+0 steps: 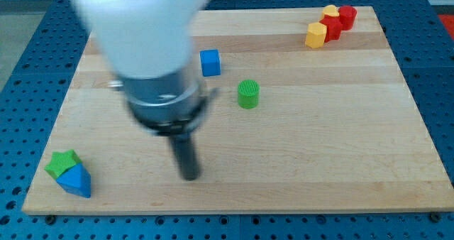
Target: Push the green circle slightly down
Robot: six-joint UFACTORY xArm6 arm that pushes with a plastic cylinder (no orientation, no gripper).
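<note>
The small ribbed green circle block (248, 94) stands upright, axis vertical, mid-table on the pale wooden table (319, 148). The rod's tip (190, 176), jawless, sits nearer and left, well apart.

A green circle (247, 94), a short ribbed cylinder standing upright on its flat end, sits alone on the pale wooden counter (319, 140), just above the middle of the frame and slightly right of centre. Nothing touches it, and bare wood surrounds it on every side. Its round top face is level and fully visible.
</note>
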